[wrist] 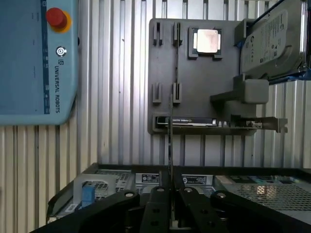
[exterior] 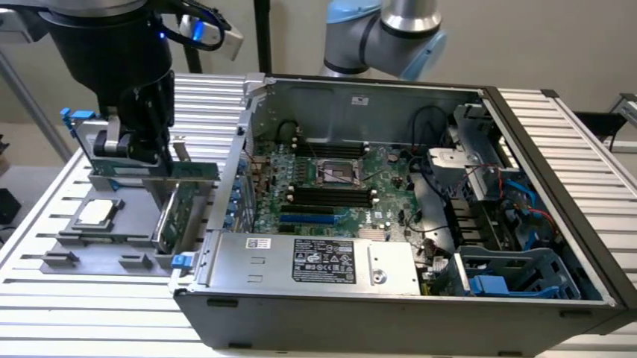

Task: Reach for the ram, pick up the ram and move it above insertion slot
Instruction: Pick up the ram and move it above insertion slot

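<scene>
The ram [exterior: 199,172] is a thin green strip hanging level under my gripper [exterior: 149,160], which is shut on it above the grey fixture tray [exterior: 60,250] at the exterior view's left. In the wrist view the ram [wrist: 170,141] shows edge-on as a thin line running out from between the black fingers [wrist: 158,196] of the gripper [wrist: 170,194]. The long black memory slots [exterior: 329,196] lie on the motherboard inside the open computer case [exterior: 398,313], to the exterior view's right of the gripper.
On the tray sit a processor [exterior: 97,212], a larger green expansion card with a metal bracket [exterior: 179,216] and a hard drive [wrist: 274,41]. A teach pendant [wrist: 39,63] lies beside the tray. The case wall [exterior: 239,164] stands between tray and motherboard. A second arm [exterior: 398,30] is behind the case.
</scene>
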`<state>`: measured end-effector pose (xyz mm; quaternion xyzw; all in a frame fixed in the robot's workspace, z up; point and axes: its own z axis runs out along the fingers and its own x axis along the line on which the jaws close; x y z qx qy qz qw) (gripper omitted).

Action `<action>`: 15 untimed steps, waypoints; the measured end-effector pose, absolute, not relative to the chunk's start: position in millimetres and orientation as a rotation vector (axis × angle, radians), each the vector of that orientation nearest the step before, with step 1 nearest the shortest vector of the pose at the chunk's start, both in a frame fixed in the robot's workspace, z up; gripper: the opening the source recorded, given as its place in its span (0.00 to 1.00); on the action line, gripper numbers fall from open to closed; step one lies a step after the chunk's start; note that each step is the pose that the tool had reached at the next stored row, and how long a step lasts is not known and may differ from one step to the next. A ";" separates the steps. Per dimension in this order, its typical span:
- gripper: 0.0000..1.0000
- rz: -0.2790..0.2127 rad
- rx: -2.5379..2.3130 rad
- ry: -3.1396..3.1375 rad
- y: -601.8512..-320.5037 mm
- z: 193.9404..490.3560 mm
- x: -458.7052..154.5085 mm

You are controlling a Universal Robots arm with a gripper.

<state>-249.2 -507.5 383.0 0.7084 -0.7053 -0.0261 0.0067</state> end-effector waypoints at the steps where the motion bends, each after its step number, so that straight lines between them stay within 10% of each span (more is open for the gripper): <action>1: 0.14 -0.084 2.217 -2.207 -507.4 384.3 -244.5; 15: 0.14 -0.108 2.230 -2.219 -505.9 387.9 -185.0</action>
